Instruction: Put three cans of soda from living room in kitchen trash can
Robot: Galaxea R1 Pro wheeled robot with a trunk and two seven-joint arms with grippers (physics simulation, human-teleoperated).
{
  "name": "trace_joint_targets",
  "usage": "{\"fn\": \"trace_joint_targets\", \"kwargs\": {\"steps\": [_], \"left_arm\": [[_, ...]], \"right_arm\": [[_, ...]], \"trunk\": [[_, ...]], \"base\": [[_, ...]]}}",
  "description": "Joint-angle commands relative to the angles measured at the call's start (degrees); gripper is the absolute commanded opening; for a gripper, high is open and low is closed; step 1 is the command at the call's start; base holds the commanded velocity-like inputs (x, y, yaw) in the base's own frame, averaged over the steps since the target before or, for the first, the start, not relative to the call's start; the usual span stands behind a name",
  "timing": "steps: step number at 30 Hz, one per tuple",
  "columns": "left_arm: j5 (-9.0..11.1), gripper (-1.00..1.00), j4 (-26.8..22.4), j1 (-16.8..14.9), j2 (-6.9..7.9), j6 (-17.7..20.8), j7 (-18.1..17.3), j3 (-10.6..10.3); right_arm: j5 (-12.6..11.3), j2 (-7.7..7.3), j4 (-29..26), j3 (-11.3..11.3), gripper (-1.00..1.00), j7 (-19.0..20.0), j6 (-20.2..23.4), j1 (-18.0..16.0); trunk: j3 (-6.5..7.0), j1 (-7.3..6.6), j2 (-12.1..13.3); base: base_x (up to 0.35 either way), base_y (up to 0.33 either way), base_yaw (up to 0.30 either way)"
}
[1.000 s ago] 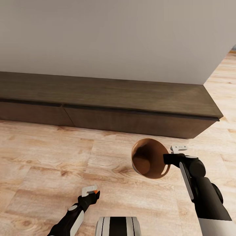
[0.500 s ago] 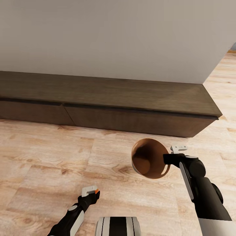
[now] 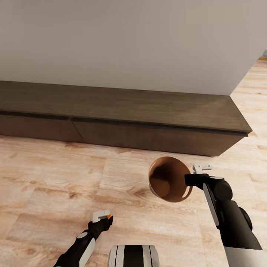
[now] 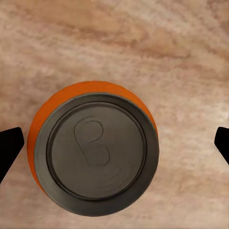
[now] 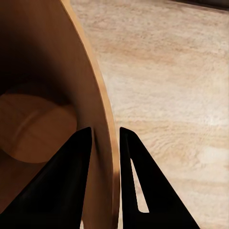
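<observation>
Right gripper [image 3: 192,180] is closed on the rim of the bin [image 3: 167,178], one finger inside the copper-brown wall and one outside, holding the bin tilted above the wood floor [image 3: 55,178] in front of the right end of the low dark cabinet [image 3: 122,107]. Left gripper [image 3: 105,218] hangs low over the floor with a can [image 4: 93,152] between its fingers, grey lid facing the wrist camera. The fingertips [image 4: 9,148] stand clear of the can's sides there, so a grip cannot be confirmed.

Black arms with white panels; left end effector [image 3: 102,217] white-tipped, orange can between its fingers; striped trunk [image 3: 133,256]
</observation>
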Motion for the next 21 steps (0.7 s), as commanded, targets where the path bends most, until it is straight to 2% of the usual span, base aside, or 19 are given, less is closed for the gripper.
{"fn": "trace_joint_targets", "kwargs": {"steps": [1, 7, 10, 21], "left_arm": [[0.0, 1.00, 0.0, 0.0, 0.00, 0.0, 0.0, 0.0], [0.0, 1.00, 0.0, 0.0, 0.00, 0.0, 0.0, -0.1], [0.0, 1.00, 0.0, 0.0, 0.00, 0.0, 0.0, 0.0], [0.0, 1.00, 0.0, 0.0, 0.00, 0.0, 0.0, -0.1]], "right_arm": [[-0.9, 0.00, 0.0, 0.0, -1.00, 0.0, 0.0, 0.0], [-0.9, 0.01, 0.0, 0.0, -1.00, 0.0, 0.0, 0.0], [-0.9, -0.01, 0.0, 0.0, -1.00, 0.0, 0.0, 0.0], [-0.9, 0.01, 0.0, 0.0, -1.00, 0.0, 0.0, 0.0]], "trunk": [[0.00, -0.01, 0.0], [0.00, -0.01, 0.0], [-0.53, 0.65, -1.2], [-0.53, 0.65, -1.2]], "base": [[0.007, 0.000, 0.000], [0.002, 0.000, 0.000], [0.000, 0.000, 0.000], [0.000, 0.000, 0.000]]}}
